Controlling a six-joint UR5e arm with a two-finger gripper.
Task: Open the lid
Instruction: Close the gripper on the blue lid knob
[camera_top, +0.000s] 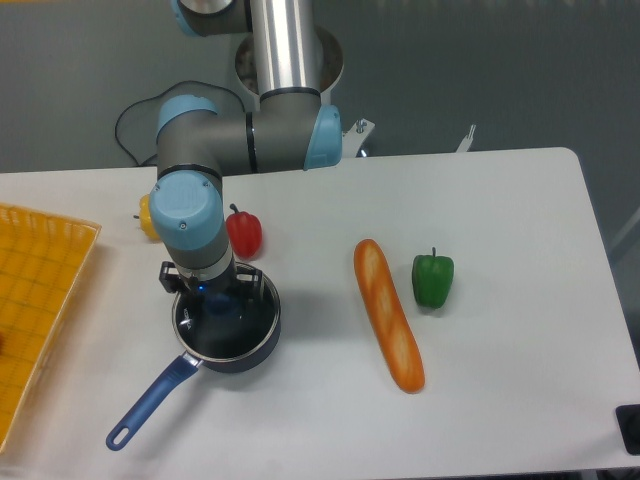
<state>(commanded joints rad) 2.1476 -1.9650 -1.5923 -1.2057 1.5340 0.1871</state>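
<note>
Camera view, one item: pincer (222, 300) directly over glass lid (228, 322) on saucepan (252, 352); grip state cannot be told; advise centring on knob, lifting straight.

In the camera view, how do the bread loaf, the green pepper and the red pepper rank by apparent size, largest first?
1. Bread loaf, clearly largest.
2. Green pepper.
3. Red pepper, though the arm hides part of it, so its rank against the green one is unsure.

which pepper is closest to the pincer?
The red pepper, just behind the saucepan where the pincer sits. The yellow one is further left; the green one is past the bread.
</note>
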